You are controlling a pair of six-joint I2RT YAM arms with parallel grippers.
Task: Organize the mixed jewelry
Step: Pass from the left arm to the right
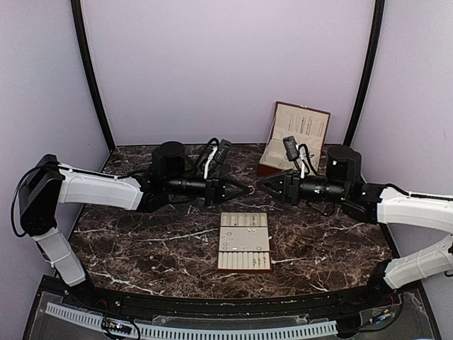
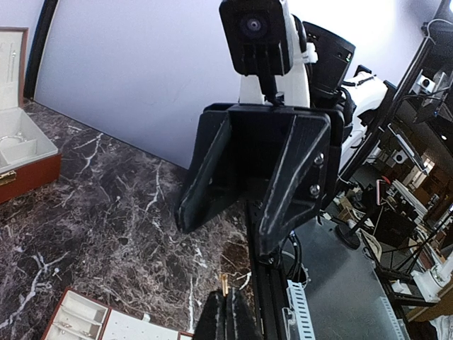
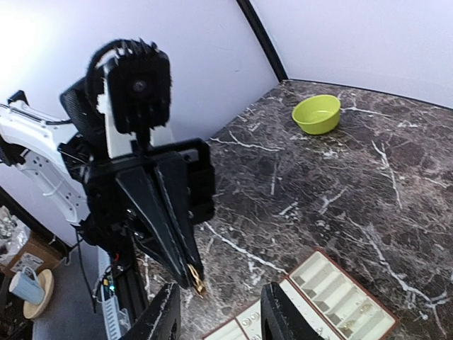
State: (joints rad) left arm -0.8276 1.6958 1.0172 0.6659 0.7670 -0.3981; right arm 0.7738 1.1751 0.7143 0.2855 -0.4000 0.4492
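My left gripper (image 1: 249,190) hovers above the table behind the beige slotted tray (image 1: 244,263), shut on a small gold-coloured jewelry piece (image 2: 224,282) that sticks out past its tips. The right wrist view shows that same piece (image 3: 196,278) at the left jaws' point. My right gripper (image 1: 260,183) faces it tip to tip, open, with nothing between its fingers (image 3: 166,312). It stands just short of the piece. Tiny silvery studs (image 1: 228,244) lie on the tray's flat panel, and a few more pieces (image 3: 354,322) sit in its slots.
An open brown jewelry box (image 1: 294,138) with a cream lining stands at the back right. A lime-green bowl (image 3: 316,113) sits far off on the dark marble table (image 1: 141,241). The tray lies in the middle near the front edge.
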